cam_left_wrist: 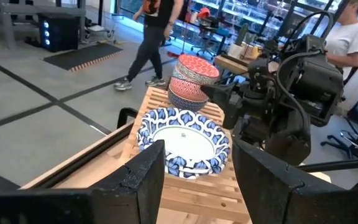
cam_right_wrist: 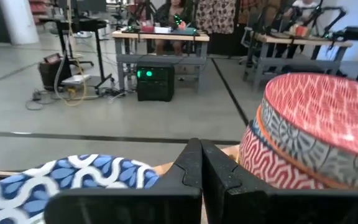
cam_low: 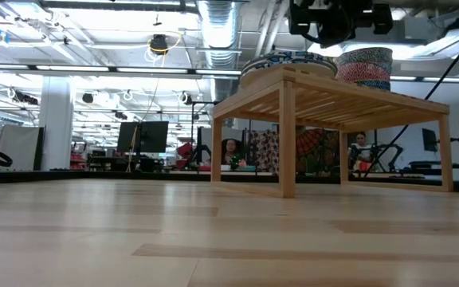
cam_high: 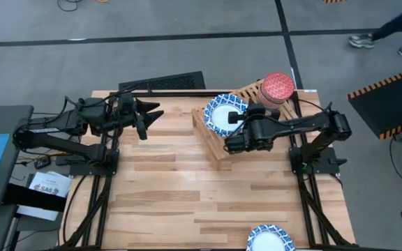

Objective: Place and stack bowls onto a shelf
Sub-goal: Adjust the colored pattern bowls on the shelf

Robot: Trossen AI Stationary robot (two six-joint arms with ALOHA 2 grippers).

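on the low rack of light wooden slats (cam_high: 218, 150), a wide shallow bowl with a blue-and-white patterned rim (cam_high: 225, 113) is already sitting beside a stack of smaller red and blue-grey patterned bowls (cam_high: 278, 88). another blue-and-white bowl (cam_high: 271, 238) is waiting at the near table edge, so the job is looking partly done. the right gripper (cam_right_wrist: 200, 163), clenched and empty, is hovering over the rack between them. the left gripper (cam_high: 145, 116), fingers apart and seemingly holding nothing, is idling well apart from the rack
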